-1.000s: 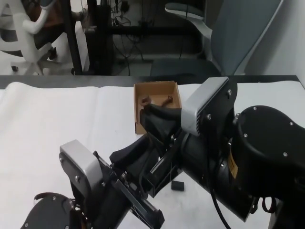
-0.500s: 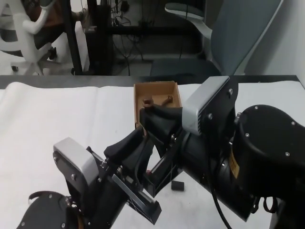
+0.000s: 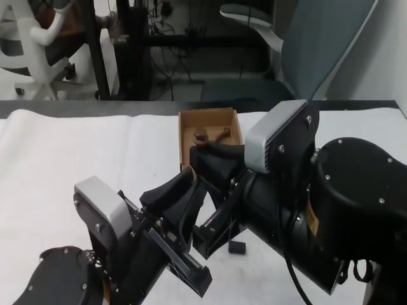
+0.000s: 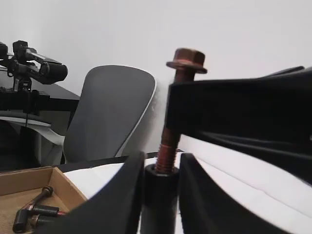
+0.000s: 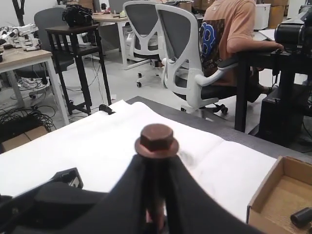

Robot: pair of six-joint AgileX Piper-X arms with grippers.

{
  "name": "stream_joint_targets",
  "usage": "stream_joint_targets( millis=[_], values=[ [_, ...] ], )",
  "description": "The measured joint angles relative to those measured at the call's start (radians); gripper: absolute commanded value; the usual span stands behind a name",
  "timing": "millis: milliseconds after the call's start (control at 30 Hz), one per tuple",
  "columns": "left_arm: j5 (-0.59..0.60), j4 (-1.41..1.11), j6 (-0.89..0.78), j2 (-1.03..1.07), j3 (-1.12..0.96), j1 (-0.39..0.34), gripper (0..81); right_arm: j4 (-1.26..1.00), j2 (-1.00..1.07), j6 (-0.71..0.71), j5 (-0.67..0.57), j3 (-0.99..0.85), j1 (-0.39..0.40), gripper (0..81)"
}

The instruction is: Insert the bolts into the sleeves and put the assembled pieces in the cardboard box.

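Observation:
My left gripper [image 4: 160,168] is shut on a black sleeve [image 4: 158,195], held upright. A copper bolt [image 4: 168,146] stands with its shank tip in the sleeve's mouth, its hex head [image 5: 156,138] on top. My right gripper [image 5: 155,168] is shut on the bolt's shank just below the head. In the high view the two grippers meet above the cloth, left gripper [image 3: 181,190] under right gripper [image 3: 213,159]. The cardboard box [image 3: 184,124] sits just beyond them with bolt-and-sleeve pieces [image 3: 210,135] lying inside.
A small black sleeve [image 3: 237,248] lies on the white cloth [image 3: 76,159] under the right arm. The box's corner [image 5: 273,190] is in the right wrist view. Office chairs and desks stand past the bench's far edge.
The left arm has lifted its gripper slightly up towards the right gripper. The right arm has hardly moved.

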Motion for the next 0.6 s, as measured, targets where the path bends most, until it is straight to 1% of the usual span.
stream_joint_targets(
  millis=[267, 300, 333, 400, 467, 500, 533, 567, 600],
  values=[
    [0.007, -0.030, -0.001, 0.003, 0.000, 0.000, 1.7, 0.020, -0.010, 0.000, 0.000, -0.007, 0.000, 0.3],
    [0.007, -0.034, -0.001, 0.003, 0.000, 0.000, 1.7, 0.019, -0.012, 0.000, 0.000, -0.008, 0.000, 2.5],
    [0.007, -0.037, -0.001, 0.003, 0.000, 0.000, 1.7, 0.022, -0.014, 0.000, 0.000, -0.008, 0.000, 7.7],
    [0.009, -0.038, -0.001, 0.003, 0.000, 0.000, 1.7, 0.022, -0.013, 0.002, -0.003, -0.008, 0.000, 22.4],
    [0.000, -0.054, -0.006, 0.003, -0.002, 0.005, 1.7, 0.033, -0.015, 0.012, -0.011, -0.008, 0.002, 43.0],
    [-0.004, -0.058, -0.007, 0.003, -0.002, 0.010, 1.7, 0.037, -0.015, 0.024, -0.012, -0.006, 0.003, 55.3],
    [-0.007, -0.061, -0.008, 0.003, -0.002, 0.012, 1.7, 0.039, -0.015, 0.041, -0.013, -0.006, 0.003, 60.5],
    [-0.009, -0.064, -0.008, 0.003, -0.002, 0.013, 1.7, 0.039, -0.015, 0.059, -0.014, -0.006, 0.003, 67.9],
    [-0.009, -0.066, -0.010, 0.003, -0.002, 0.013, 1.7, 0.044, -0.015, 0.077, -0.014, -0.006, 0.003, 70.0]
  ],
)
